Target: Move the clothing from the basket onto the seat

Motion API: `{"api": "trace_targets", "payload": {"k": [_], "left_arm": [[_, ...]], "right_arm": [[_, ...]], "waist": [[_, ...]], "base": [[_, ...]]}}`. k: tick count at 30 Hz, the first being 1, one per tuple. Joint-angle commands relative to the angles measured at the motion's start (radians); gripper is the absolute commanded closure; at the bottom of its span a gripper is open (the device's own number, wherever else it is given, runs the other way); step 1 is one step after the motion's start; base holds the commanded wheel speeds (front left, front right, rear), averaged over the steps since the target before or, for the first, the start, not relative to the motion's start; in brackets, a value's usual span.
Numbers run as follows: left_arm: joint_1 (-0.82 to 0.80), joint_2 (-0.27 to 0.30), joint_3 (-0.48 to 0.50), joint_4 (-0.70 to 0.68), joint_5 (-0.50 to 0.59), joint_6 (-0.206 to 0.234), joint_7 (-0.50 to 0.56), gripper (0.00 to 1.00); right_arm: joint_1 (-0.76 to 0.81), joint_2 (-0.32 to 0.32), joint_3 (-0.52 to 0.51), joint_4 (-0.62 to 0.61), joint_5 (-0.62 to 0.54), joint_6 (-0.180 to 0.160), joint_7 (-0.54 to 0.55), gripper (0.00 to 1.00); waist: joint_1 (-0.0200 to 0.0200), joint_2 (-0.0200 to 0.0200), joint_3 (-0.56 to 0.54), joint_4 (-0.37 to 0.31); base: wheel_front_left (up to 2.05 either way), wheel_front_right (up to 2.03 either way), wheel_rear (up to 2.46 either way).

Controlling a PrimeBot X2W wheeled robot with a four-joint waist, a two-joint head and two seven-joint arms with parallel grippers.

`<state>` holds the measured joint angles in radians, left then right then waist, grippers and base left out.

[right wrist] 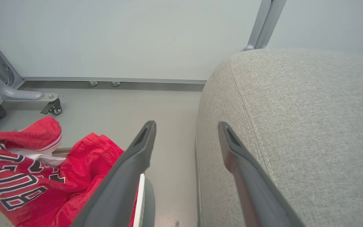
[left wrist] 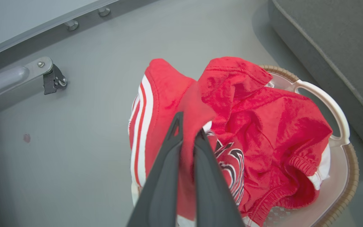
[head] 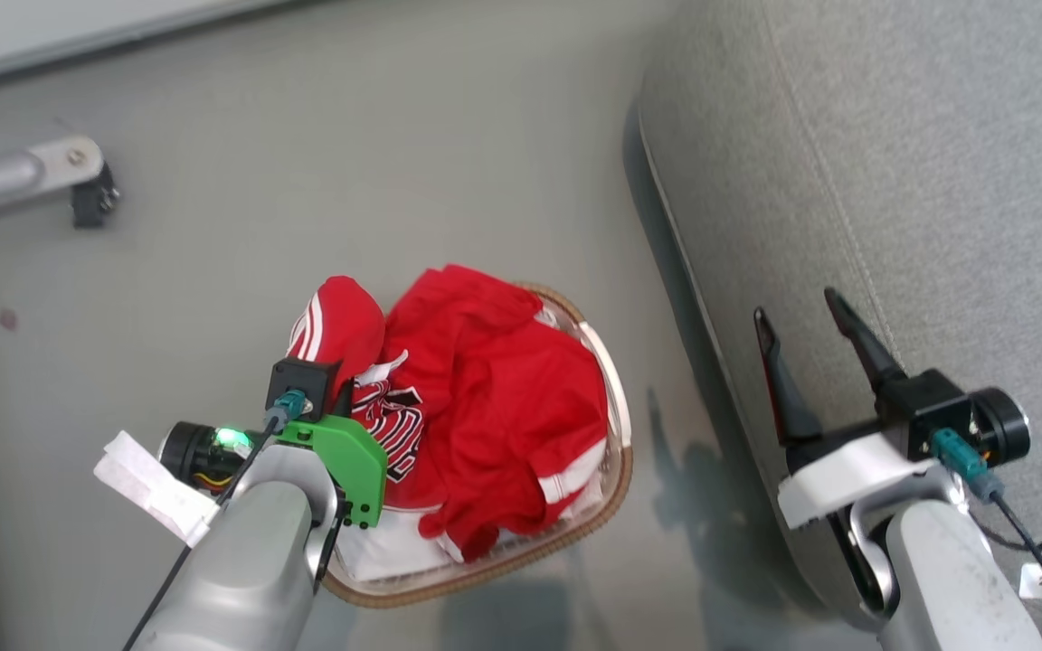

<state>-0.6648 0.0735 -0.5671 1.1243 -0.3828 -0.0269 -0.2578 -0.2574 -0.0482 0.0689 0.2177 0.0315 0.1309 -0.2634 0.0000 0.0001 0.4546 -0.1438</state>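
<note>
The red clothing (head: 494,398) is heaped in the basket (head: 619,470), which stands on the floor left of the seat (head: 919,181). One piece has white side stripes (left wrist: 140,126); it also bears black-and-white print (right wrist: 14,186). In the left wrist view my left gripper (left wrist: 189,134) is shut on a raised fold of the red clothing (left wrist: 263,126), above the basket's left end. My left wrist (head: 326,452) hides those fingers in the head view. My right gripper (head: 797,306) stands open and holds nothing, by the seat's front edge (right wrist: 310,126). The basket's white handle (left wrist: 326,101) and brown rim (left wrist: 350,176) show.
A grey metal leg with a black caster (head: 82,185) lies on the floor at the far left, also seen as the caster (right wrist: 51,106). A wall with a metal baseboard (right wrist: 115,79) runs behind. Bare grey floor (head: 394,163) lies beyond the basket.
</note>
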Motion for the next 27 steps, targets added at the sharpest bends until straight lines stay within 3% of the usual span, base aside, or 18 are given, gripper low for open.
{"api": "trace_targets", "payload": {"k": [1, 15, 27], "left_arm": [[0.021, 0.012, -0.002, -0.020, 0.004, -0.006, -0.010, 1.00], [-0.006, 0.097, -0.057, -0.329, 0.115, -0.009, -0.007, 1.00], [-0.150, 0.151, -0.073, -0.511, 0.115, -0.054, 0.092, 1.00]], "right_arm": [[0.031, -0.004, 0.001, 0.006, -0.007, 0.000, -0.002, 0.00], [0.183, -0.004, 0.020, 0.042, -0.047, 0.000, -0.002, 0.00], [0.201, -0.004, 0.066, 0.038, -0.049, 0.000, -0.002, 0.00]], "waist": [[0.0000, -0.0001, -0.149, 0.051], [0.0000, -0.0001, -0.435, 0.079], [0.0000, -0.0001, -0.506, 0.062]], "base": [[0.00, 0.00, 0.00], [0.00, 0.00, 0.00], [0.00, 0.00, 0.00]]}}
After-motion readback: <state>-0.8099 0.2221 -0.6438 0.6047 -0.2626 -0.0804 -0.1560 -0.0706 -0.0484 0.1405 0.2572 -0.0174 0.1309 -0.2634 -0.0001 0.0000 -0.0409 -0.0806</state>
